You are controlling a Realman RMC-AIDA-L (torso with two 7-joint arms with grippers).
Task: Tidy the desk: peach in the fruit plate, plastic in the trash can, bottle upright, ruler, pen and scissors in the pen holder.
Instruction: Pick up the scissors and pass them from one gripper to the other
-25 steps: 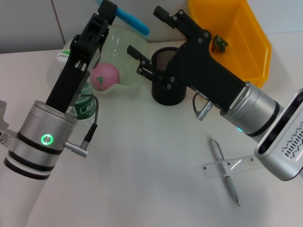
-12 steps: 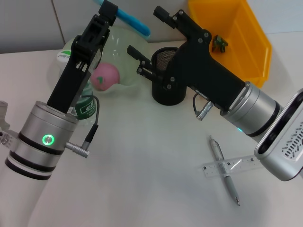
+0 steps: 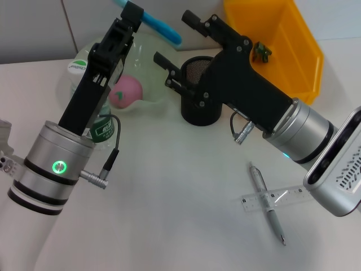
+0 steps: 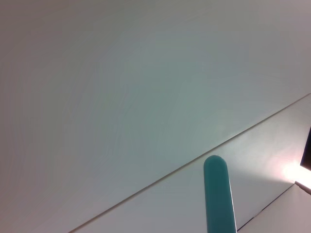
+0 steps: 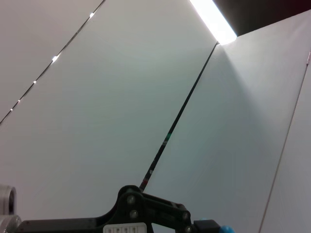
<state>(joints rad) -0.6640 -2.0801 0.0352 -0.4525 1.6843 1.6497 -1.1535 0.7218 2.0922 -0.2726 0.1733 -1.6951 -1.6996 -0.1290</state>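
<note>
Head view: the left claw [image 3: 131,12], top centre, pinches the blue scissors [image 3: 161,25]; the right claw [image 3: 176,38] hangs spread over the holder [image 3: 198,90]. Next, I'd say, the scissors go down into the holder.

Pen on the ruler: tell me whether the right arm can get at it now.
Probably yes: the pen lies exposed across the ruler, nothing over it, and the right gripper is open near the pen holder.
</note>
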